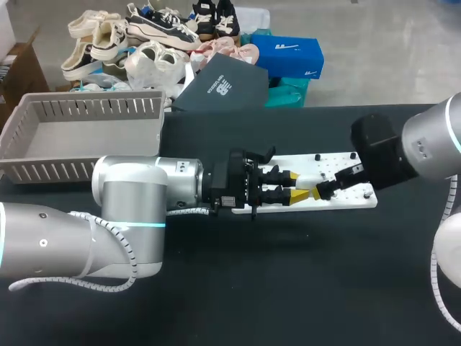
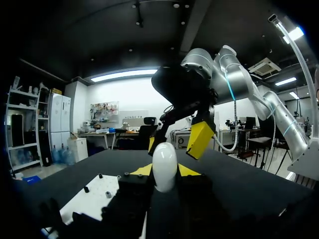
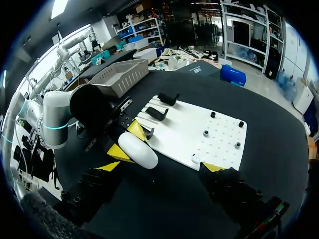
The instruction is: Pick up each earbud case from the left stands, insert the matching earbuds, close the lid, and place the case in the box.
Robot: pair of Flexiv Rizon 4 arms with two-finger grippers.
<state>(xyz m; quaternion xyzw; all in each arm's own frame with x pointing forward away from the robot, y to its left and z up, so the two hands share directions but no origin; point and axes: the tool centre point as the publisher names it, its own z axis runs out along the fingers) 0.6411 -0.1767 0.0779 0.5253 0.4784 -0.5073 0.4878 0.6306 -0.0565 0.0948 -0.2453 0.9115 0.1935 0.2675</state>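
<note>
A smooth white oval earbud case [image 2: 164, 167] is gripped between the yellow tips of my left gripper [image 2: 165, 172], which is shut on it from both sides. In the head view that gripper [image 1: 295, 185] holds the case [image 1: 307, 180] over the white board [image 1: 353, 200]. My right gripper [image 1: 340, 182] faces it from the right, wide open and holding nothing. In the right wrist view the case [image 3: 138, 149] sits just ahead of the right gripper [image 3: 162, 167], whose yellow tips stand far apart. In the left wrist view the right gripper [image 2: 175, 142] hangs just beyond the case.
Black stands [image 3: 157, 113] sit on the board's left part and small dark pegs [image 3: 205, 133] on its right part. A grey slatted basket [image 1: 79, 133] stands at the table's far left. A dark box lid [image 1: 220, 85] lies beyond the back edge.
</note>
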